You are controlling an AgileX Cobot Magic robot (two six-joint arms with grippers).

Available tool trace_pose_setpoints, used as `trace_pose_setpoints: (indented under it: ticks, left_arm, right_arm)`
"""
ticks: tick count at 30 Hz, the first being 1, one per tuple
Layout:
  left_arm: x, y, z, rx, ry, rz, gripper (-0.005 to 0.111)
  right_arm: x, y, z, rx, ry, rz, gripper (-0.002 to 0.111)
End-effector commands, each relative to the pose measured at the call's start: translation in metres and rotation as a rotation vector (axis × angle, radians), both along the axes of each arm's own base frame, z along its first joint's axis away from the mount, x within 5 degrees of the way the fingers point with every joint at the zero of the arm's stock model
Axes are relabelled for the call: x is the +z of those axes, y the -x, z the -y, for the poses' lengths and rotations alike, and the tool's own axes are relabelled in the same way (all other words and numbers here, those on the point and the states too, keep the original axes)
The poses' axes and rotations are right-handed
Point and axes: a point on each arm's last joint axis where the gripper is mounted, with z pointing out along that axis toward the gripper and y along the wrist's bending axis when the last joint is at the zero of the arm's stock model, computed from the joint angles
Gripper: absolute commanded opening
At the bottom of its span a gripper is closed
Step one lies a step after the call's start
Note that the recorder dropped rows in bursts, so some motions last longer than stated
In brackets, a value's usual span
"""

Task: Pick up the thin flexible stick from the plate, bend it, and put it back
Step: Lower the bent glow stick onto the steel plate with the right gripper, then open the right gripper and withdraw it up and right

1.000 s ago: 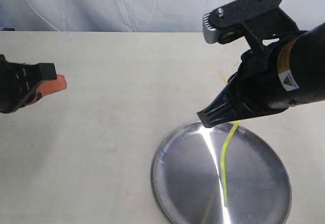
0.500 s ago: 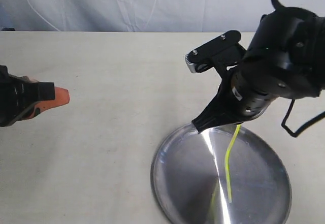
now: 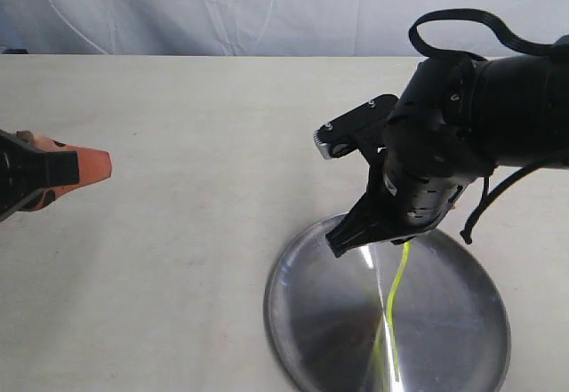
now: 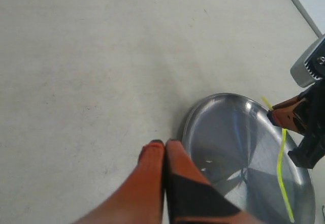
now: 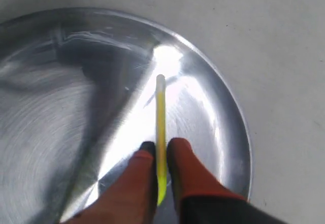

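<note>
- Left gripper [image 3: 92, 163]: stands at the far left of the exterior view, above the bare table [image 3: 204, 143] and well apart from the plate [image 3: 293, 321]. In the left wrist view its orange fingertips [image 4: 152, 150] are pressed together with no gap and nothing between them
- Table: pale, matt surface. A white cloth backdrop [image 3: 222, 10] hangs behind its far edge
- Plate: round, shiny silver metal with a shallow raised rim. It lies flat on the table in the lower right part of the exterior view. A bright glare streak [image 3: 369, 254] runs across its face, and the right arm casts dark reflections on it
- Thin flexible stick [image 3: 396, 278]: a yellow-green strand, clamped near its upper end and hanging down over the plate's inner area with a gentle kink along its length. The right wrist view shows its pale tip [image 5: 160, 79] against the bright glare. Whether the lower end touches the metal cannot be determined. In the left wrist view a short piece projects past the fingers on the far side
- Right gripper [image 5: 161, 150]: positioned over the far part of the plate. Its orange fingers [image 5: 185, 160] are closed onto the stick, which runs straight out between them. In the exterior view the arm's black body hides the fingertips
</note>
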Motion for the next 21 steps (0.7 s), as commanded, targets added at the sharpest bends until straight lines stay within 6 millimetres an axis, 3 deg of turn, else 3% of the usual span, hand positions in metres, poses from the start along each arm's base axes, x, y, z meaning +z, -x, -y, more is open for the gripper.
trace_pose_setpoints:
  ticks: [1, 3, 6, 8, 10, 12, 21]
  left_arm:
    - [-0.001, 0.002, 0.0, -0.005, -0.004, -0.001, 0.0]
    - [-0.001, 0.002, 0.0, -0.008, -0.004, -0.003, 0.0]
    - [-0.001, 0.002, 0.0, -0.008, -0.005, -0.003, 0.0]
    - [-0.002, 0.002, -0.001, -0.011, -0.016, -0.001, 0.0]
    - [-0.001, 0.003, -0.002, -0.008, -0.029, 0.012, 0.0]
    - [0.002, 0.004, -0.003, -0.003, -0.035, 0.034, 0.0]
    - [0.029, 0.036, -0.01, -0.01, -0.083, 0.242, 0.0]
  right_arm:
    - [-0.001, -0.001, 0.002, 0.013, 0.015, -0.007, 0.042]
    - [-0.001, 0.0, 0.004, 0.011, 0.033, -0.011, 0.05]
    - [0.0, -0.001, 0.007, 0.018, 0.08, -0.01, 0.046]
    - [0.003, 0.0, 0.012, 0.017, 0.118, -0.008, 0.036]
    - [0.01, 0.001, 0.015, 0.013, 0.125, 0.009, 0.019]
    - [0.024, 0.004, 0.017, 0.005, 0.074, 0.057, -0.001]
    - [0.113, 0.041, 0.034, 0.01, -0.352, 0.271, 0.0]
